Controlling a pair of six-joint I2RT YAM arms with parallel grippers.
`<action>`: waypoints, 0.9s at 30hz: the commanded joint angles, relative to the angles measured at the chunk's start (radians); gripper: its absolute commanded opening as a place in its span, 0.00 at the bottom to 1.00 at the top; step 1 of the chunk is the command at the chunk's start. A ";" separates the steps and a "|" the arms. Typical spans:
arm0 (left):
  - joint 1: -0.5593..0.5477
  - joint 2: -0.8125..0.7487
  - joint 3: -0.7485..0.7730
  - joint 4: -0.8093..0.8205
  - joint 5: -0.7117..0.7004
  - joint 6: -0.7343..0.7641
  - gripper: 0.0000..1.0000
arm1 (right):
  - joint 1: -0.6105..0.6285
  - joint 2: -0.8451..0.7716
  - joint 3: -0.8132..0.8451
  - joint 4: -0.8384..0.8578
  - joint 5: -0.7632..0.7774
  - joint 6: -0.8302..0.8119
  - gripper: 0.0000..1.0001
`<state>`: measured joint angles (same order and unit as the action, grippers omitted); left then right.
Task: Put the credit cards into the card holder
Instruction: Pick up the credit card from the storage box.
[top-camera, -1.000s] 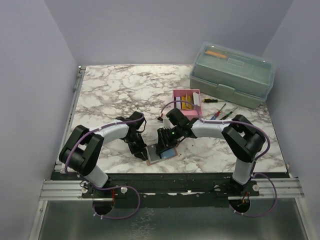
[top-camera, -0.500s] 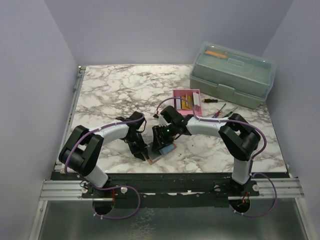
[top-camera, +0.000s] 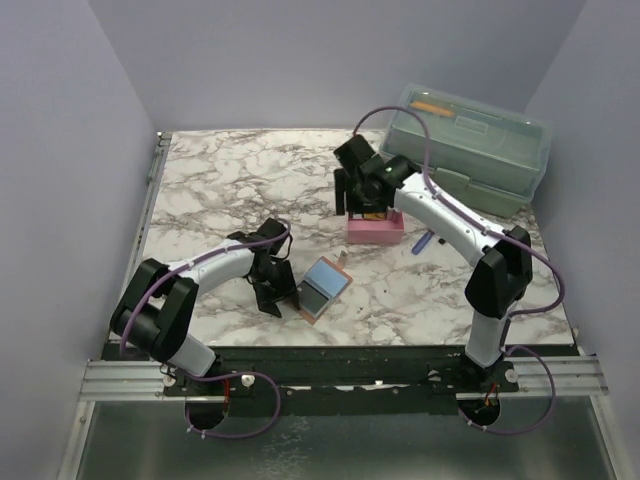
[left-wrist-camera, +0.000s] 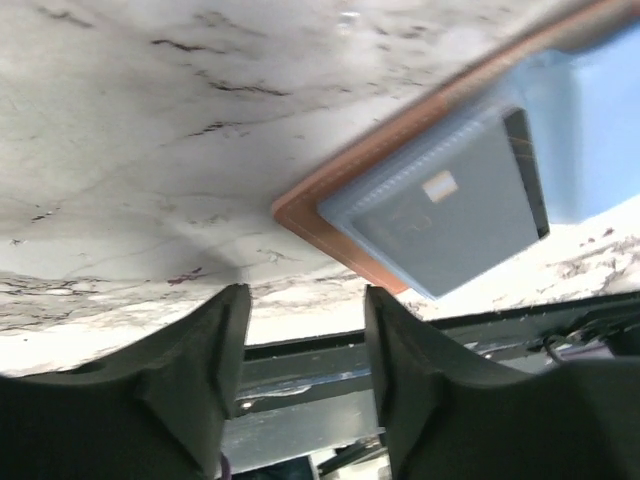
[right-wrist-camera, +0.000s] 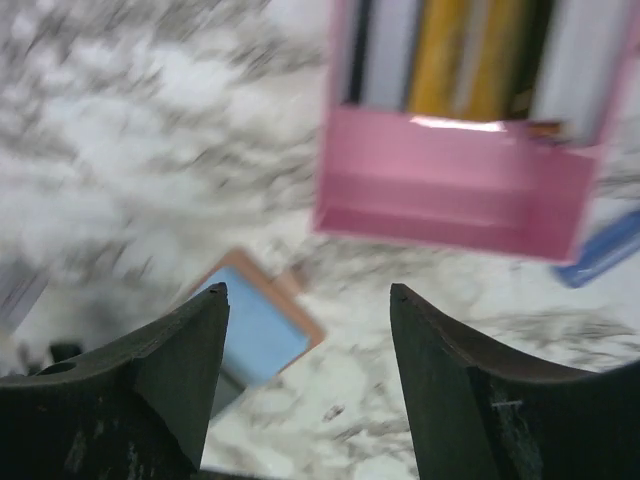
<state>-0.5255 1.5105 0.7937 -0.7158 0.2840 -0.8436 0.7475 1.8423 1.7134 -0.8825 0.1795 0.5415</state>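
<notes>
The card holder (top-camera: 341, 278) lies open near the table's front edge, with a grey card (top-camera: 315, 298) on it. In the left wrist view its brown edge (left-wrist-camera: 335, 200) frames the grey card (left-wrist-camera: 440, 215) and the blue inner side. My left gripper (top-camera: 279, 298) is open and empty, just left of the holder (left-wrist-camera: 305, 300). My right gripper (top-camera: 362, 205) is open and empty, raised over the pink tray (top-camera: 378, 232). The right wrist view shows the tray (right-wrist-camera: 460, 185) holding yellow-orange cards (right-wrist-camera: 440, 50) and grey-white cards (right-wrist-camera: 385, 50), with the holder (right-wrist-camera: 300, 300) below.
A large grey-green toolbox (top-camera: 470, 145) stands at the back right. A blue-handled screwdriver (top-camera: 422, 242) lies right of the tray and shows in the right wrist view (right-wrist-camera: 605, 250). The table's front edge and metal rail (left-wrist-camera: 300, 360) lie just beyond my left fingers.
My right arm has lifted off the card holder and swung back to above the pink tray, leaving the grey card on the holder. The left gripper has stayed beside the holder.
</notes>
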 joint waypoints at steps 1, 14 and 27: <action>0.000 -0.038 0.092 -0.018 0.038 0.107 0.60 | -0.159 0.111 0.133 -0.195 0.328 -0.028 0.69; 0.000 0.031 0.221 -0.057 0.064 0.246 0.68 | -0.223 0.379 0.368 -0.106 0.395 -0.216 0.64; 0.001 0.070 0.258 -0.077 0.067 0.298 0.68 | -0.210 0.491 0.420 -0.093 0.374 -0.261 0.62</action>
<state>-0.5255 1.5692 1.0245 -0.7753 0.3321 -0.5789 0.5266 2.2875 2.0933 -0.9745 0.5282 0.3050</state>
